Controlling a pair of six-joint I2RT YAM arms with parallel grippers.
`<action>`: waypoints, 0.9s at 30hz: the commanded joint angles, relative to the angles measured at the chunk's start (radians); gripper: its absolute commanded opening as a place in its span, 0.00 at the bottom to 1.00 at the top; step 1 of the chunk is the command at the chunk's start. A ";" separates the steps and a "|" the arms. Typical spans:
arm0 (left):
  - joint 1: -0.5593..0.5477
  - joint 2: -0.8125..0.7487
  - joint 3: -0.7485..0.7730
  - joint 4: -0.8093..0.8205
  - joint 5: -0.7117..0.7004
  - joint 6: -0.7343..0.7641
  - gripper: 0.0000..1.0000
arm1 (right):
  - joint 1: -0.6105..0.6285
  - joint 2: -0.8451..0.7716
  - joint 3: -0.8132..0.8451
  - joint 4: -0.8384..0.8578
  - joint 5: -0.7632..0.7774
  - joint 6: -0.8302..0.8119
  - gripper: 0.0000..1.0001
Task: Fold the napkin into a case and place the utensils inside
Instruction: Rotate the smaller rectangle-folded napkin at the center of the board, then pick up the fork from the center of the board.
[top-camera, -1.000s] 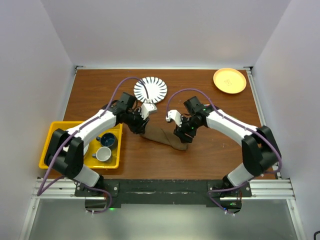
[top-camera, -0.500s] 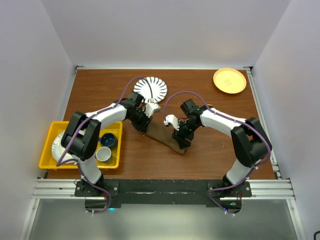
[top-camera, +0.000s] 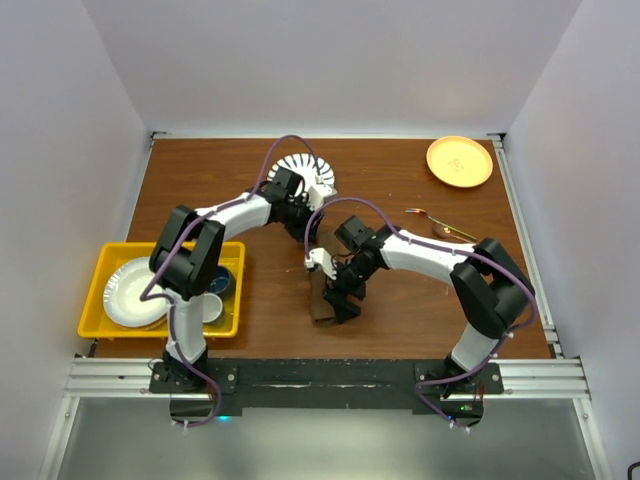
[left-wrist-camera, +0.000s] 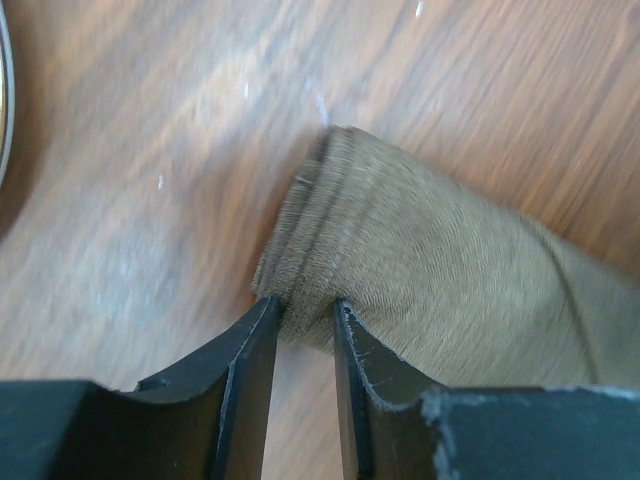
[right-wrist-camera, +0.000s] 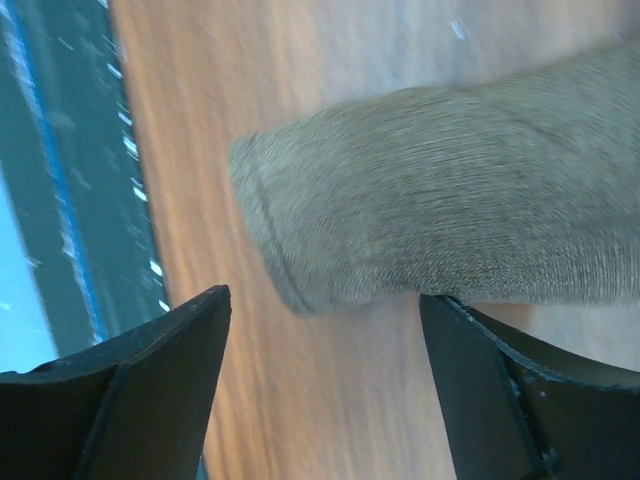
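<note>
Olive-brown, the folded napkin (top-camera: 319, 297) lies near the table's (top-camera: 420, 290) front edge between left gripper (top-camera: 305, 232) and right gripper (top-camera: 338, 302), the left arm (top-camera: 240, 208) crossing the striped plate (top-camera: 318, 172) and the utensils (top-camera: 450, 230) well apart to the right, while the left wrist view shows its jaws pinching the cloth's end, and the right wrist view shows its jaws spread wide, gripping nothing.
</note>
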 joint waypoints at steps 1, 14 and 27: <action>-0.033 0.054 0.047 0.050 0.089 -0.051 0.34 | 0.009 -0.031 0.021 0.090 -0.037 0.089 0.84; 0.052 -0.021 0.184 0.041 0.155 -0.081 0.56 | -0.326 -0.183 0.248 -0.019 0.100 0.131 0.90; 0.183 -0.413 0.067 0.217 0.083 -0.061 1.00 | -0.759 0.133 0.638 -0.314 0.324 -0.213 0.76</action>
